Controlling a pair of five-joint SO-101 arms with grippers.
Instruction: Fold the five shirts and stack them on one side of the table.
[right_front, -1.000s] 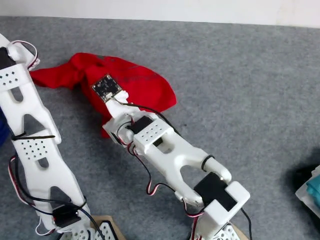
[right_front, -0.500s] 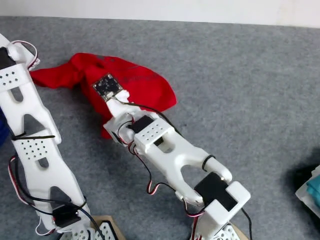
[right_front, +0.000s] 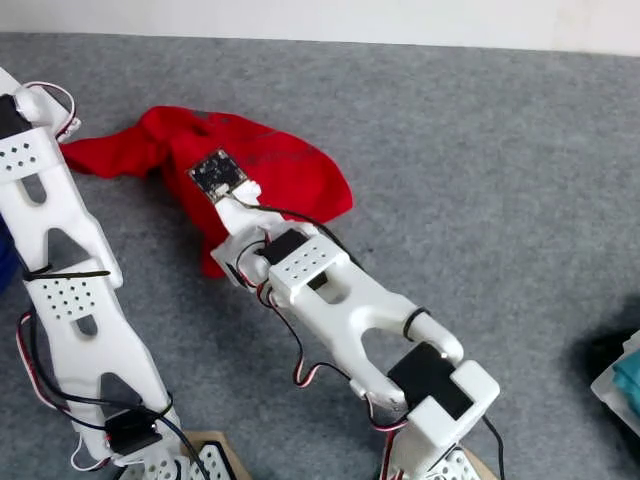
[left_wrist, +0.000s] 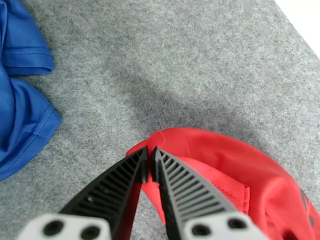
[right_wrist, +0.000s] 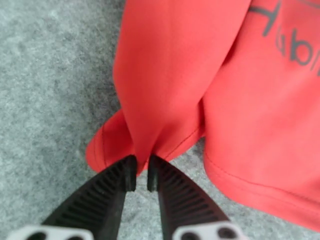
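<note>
A red shirt (right_front: 262, 168) lies crumpled on the grey table at the back left. In the left wrist view my left gripper (left_wrist: 150, 164) is shut on the rounded edge of the red shirt (left_wrist: 220, 165), low over the table. The right arm's wrist (right_front: 218, 176) sits over the middle of the shirt. In the right wrist view my right gripper (right_wrist: 141, 173) is shut on a hanging fold of the red shirt (right_wrist: 175, 90), with dark print on the fabric beside it. A blue shirt (left_wrist: 20, 105) lies beside the left gripper.
The blue shirt (right_front: 4, 262) peeks out at the left edge behind the left arm (right_front: 60, 270). A teal and white object (right_front: 622, 378) sits at the right edge. Grey table (right_front: 480, 150) stretches open to the right of the red shirt.
The right arm's wrist has crept slightly to the right over the shirt. The shirt and the left arm have barely shifted.
</note>
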